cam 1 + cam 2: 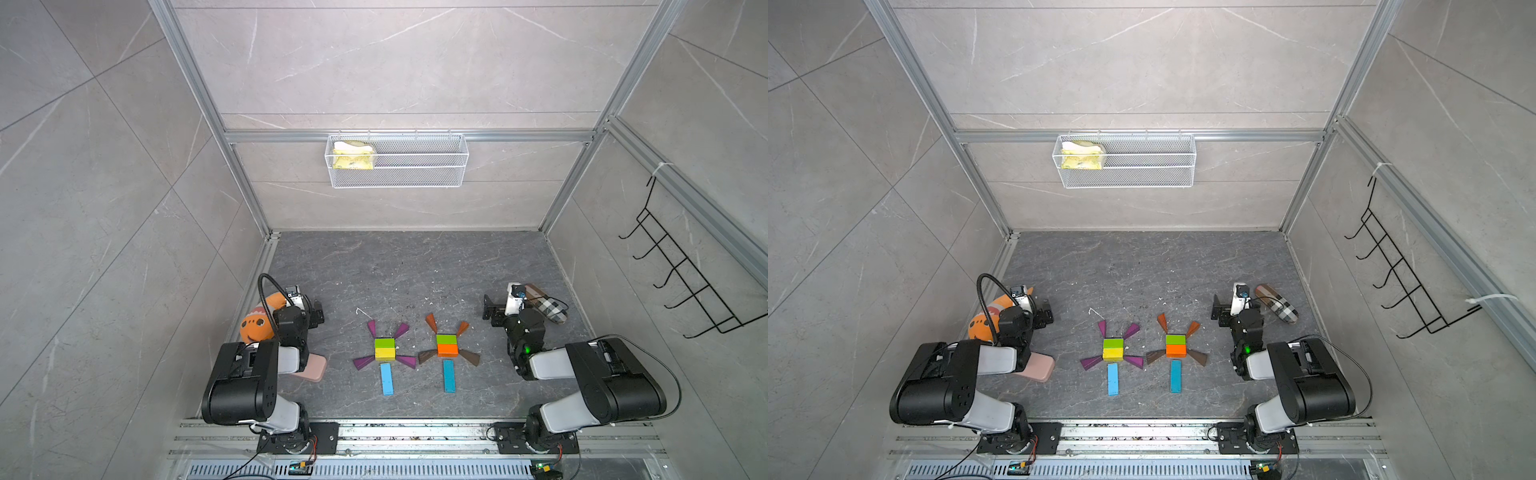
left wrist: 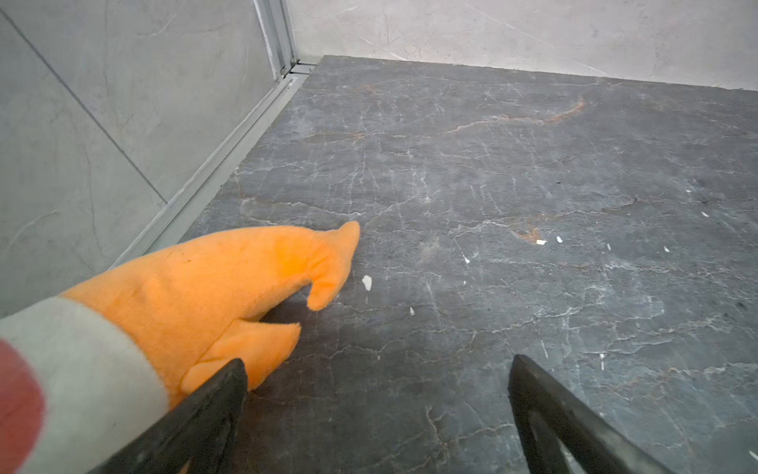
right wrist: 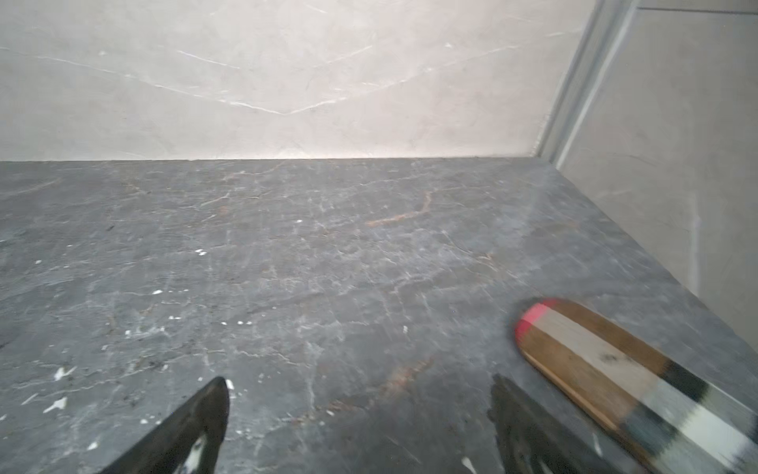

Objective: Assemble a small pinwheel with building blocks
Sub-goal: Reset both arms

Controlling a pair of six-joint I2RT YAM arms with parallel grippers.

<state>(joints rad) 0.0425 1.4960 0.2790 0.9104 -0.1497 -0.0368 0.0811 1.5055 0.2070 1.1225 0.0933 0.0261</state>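
my left end effector [image 2: 377,363] and right end effector [image 3: 359,381] hang spread and empty, well apart from the small painted building blocks [image 1: 385,348] at the centre of the dark grey veined table [image 1: 415,266]. i judge them light, stiff, slick: pinch across flat parallel sides.

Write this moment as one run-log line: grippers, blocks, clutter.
left gripper: open, empty, by fish | right gripper: open, empty, by pouch | blocks: laid as two pinwheels on table
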